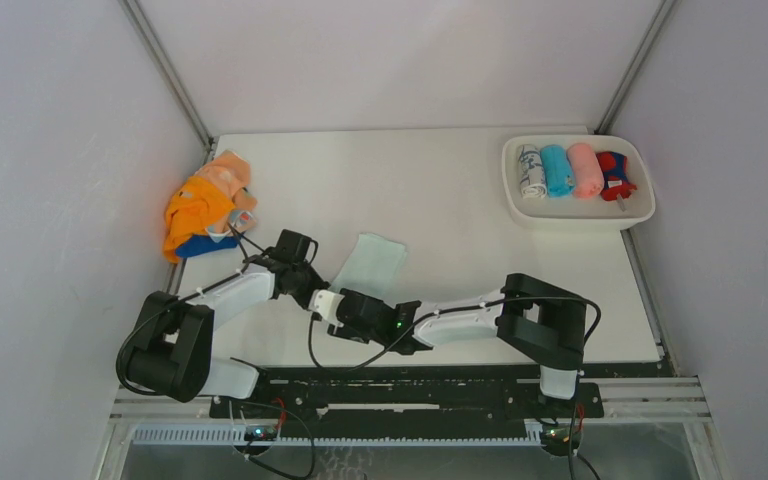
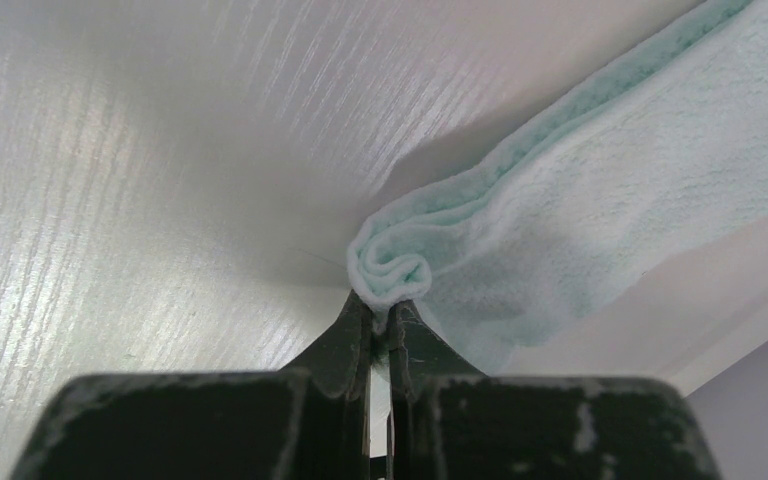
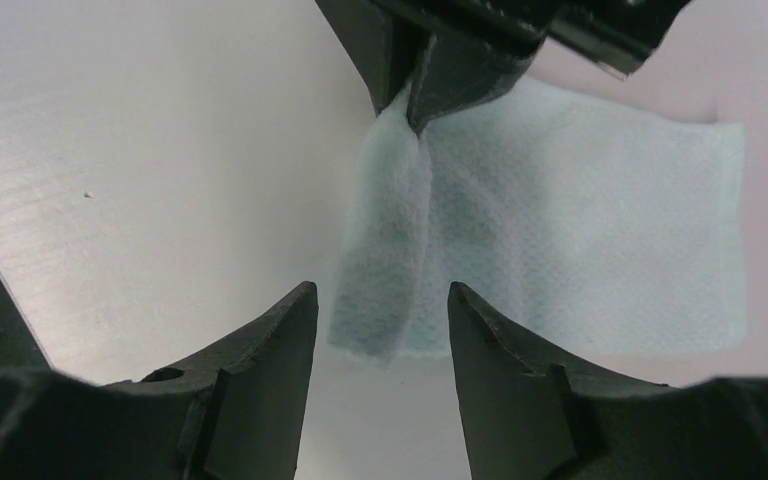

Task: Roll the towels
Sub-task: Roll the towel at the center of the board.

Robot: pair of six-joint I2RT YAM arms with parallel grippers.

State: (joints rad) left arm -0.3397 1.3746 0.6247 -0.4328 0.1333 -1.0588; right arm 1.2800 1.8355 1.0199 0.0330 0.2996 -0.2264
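My left gripper [image 2: 380, 312] was clamped on a curled corner of the mint towel [image 2: 600, 190], fingertips pressed together and the cloth bunched right at them. My right gripper [image 3: 380, 300] sat just in front of it, jaws apart, nothing between them, aimed at the towel's near edge. A fold ran from the pinched corner down to that edge. The rest of the towel lay flat on the white table [image 1: 460, 200], near the front, left of middle. Back left, a loose heap of towels [image 1: 200, 210]: orange, peach, blue. Back right, the white tray [image 1: 580, 214] held four rolled towels [image 1: 572, 170] side by side.
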